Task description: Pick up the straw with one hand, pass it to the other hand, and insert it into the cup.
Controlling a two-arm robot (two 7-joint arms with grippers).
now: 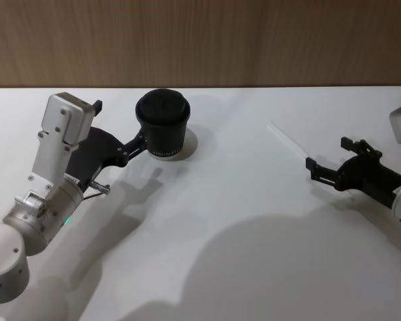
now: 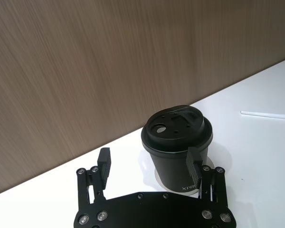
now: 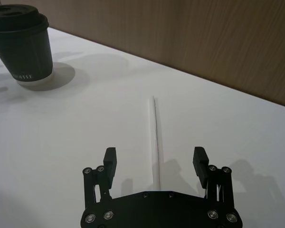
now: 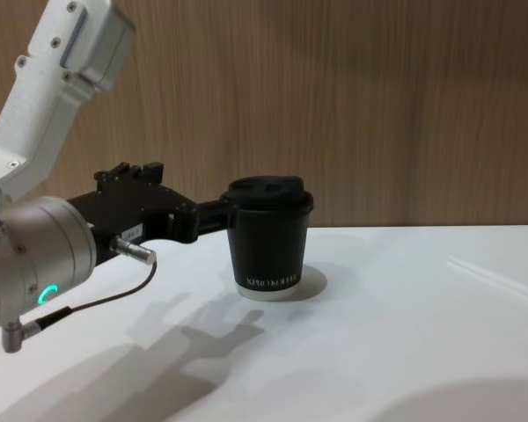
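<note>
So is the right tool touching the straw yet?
Apart. The right wrist view shows the straw lying between the right tool's open fingers, with gaps on both sides.

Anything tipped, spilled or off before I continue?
Nothing stands out. The cup stands upright, lid on; the straw lies flat and straight before the open right gripper; the open left gripper sits beside the cup.

We see a white table (image 1: pixel 240 200) with a smooth, matte top. Behind the table, meeting its far edge in a straight line, stands a wall of brown wood panelling (image 1: pixel 254 40) with fine grain running upright from that edge. Broad, soft grey shadows (image 1: pixel 274 267) lie across the table's near half; its far half is evenly lit.
</note>
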